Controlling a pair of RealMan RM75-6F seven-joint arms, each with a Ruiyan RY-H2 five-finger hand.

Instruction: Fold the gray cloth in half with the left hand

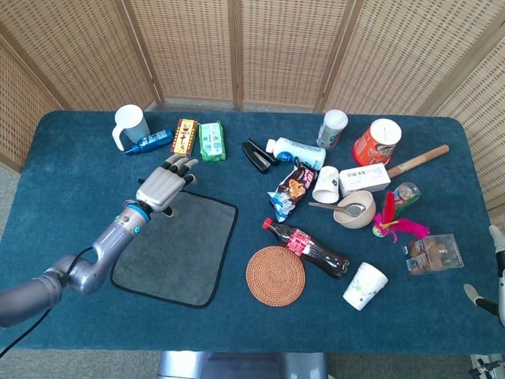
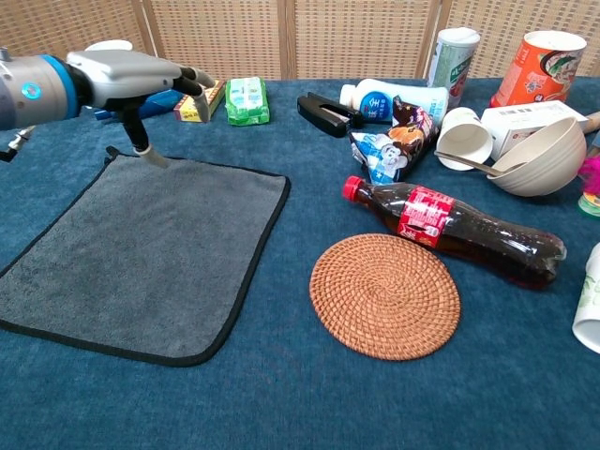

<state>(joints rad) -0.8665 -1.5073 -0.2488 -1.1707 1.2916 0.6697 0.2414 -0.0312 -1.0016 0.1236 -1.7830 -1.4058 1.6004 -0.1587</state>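
On the blue table, fronted by wicker screens, we see the gray cloth lying flat directly beneath the left hand, which hovers released, fingers spread, over its far edge. We judge the cloth soft, light and limp; pinch the black-bound far edge just below the fingertips.

A table covered in deep blue pile fabric is enclosed from 9 through 12 to 3 o'clock by folding woven-rattan screens framed in pale wood, with grey floor seen at 9 o'clock under even daylight.
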